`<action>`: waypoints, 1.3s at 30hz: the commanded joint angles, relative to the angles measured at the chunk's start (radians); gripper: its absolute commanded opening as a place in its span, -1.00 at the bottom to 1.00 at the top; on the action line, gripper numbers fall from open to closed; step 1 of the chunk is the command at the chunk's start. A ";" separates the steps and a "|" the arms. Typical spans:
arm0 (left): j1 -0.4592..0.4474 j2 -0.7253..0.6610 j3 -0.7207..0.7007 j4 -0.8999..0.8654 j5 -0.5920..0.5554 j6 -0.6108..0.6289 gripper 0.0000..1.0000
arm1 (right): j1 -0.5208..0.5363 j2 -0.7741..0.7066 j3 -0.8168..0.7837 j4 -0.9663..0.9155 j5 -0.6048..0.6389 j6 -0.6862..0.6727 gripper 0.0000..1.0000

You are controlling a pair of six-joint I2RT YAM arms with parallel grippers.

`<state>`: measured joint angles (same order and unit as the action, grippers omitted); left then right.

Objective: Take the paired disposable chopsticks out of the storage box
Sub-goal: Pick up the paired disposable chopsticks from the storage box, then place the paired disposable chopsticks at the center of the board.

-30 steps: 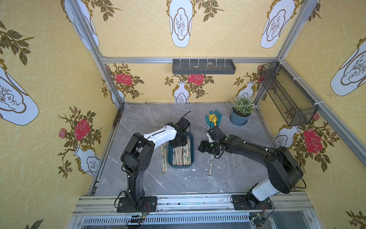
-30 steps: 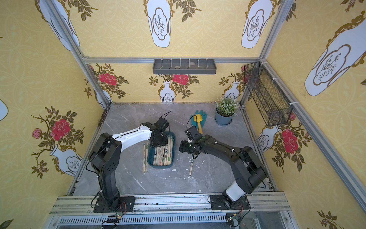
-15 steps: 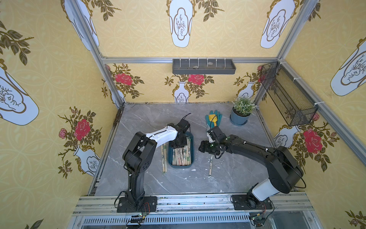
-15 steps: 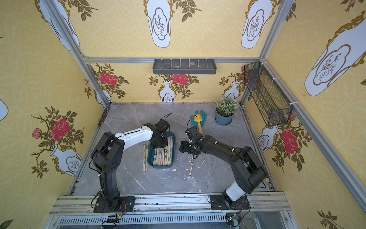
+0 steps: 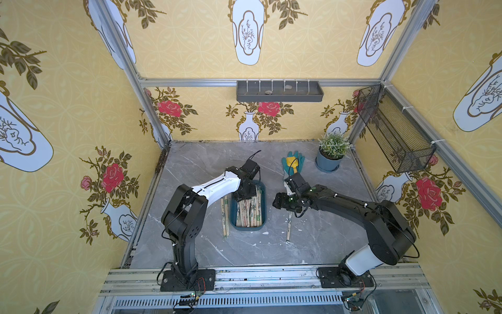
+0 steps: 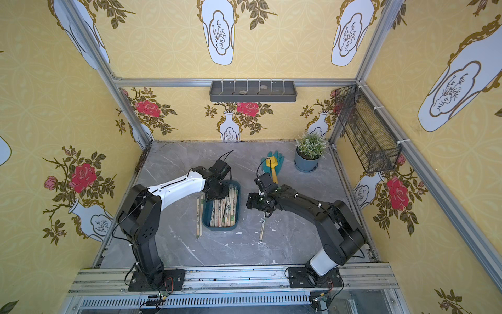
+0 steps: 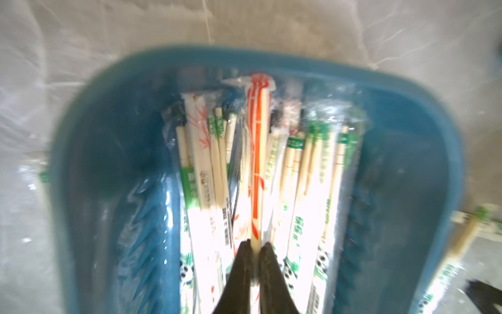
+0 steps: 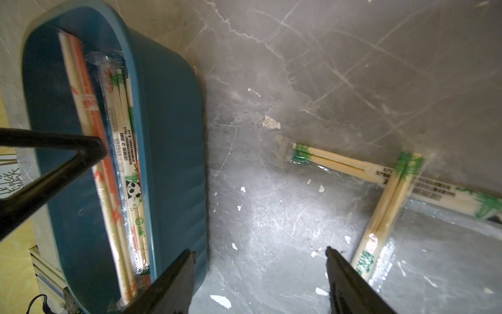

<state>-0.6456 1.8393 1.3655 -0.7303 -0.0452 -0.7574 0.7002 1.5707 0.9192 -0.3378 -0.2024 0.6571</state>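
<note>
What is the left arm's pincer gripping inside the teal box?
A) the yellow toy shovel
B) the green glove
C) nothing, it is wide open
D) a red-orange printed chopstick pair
D: the left wrist view shows the left pincer shut on the red-orange printed chopstick pair in the storage box.

Teal storage box (image 7: 407, 190); chopsticks (image 7: 256, 163) pale, printed red-orange, perhaps bamboo-patterned.

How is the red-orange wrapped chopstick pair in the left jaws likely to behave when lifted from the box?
Probably stiff: the red-orange pair runs straight from the shut left gripper. Its glossy wrapper may slip in so narrow a pinch. Likely light, being thin bamboo, though crowded neighbours in the storage box might drag along.
</note>
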 commanded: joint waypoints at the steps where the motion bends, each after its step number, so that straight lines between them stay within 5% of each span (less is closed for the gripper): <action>1: 0.001 -0.043 0.021 -0.056 -0.038 0.039 -0.81 | 0.000 0.008 0.009 0.011 0.004 -0.001 0.54; 8: 0.029 -0.175 0.000 -0.132 -0.119 0.098 -0.84 | 0.000 0.014 0.019 0.014 0.003 -0.003 0.54; 18: 0.140 -0.319 -0.243 -0.101 -0.141 0.109 -0.82 | -0.006 0.023 0.015 0.029 -0.010 -0.003 0.54; 29: 0.170 -0.242 -0.397 0.035 -0.149 0.076 -0.77 | -0.024 0.005 0.010 0.020 -0.007 -0.001 0.67; 34: 0.189 -0.191 -0.392 0.081 -0.150 0.089 -0.69 | -0.029 -0.009 0.013 0.002 0.026 0.004 0.98; 39: 0.196 -0.159 -0.377 0.099 -0.150 0.100 -0.62 | -0.033 -0.013 0.022 -0.015 0.048 0.004 0.95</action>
<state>-0.4519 1.6650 0.9813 -0.6548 -0.1860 -0.6727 0.6678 1.5677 0.9325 -0.3420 -0.1936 0.6563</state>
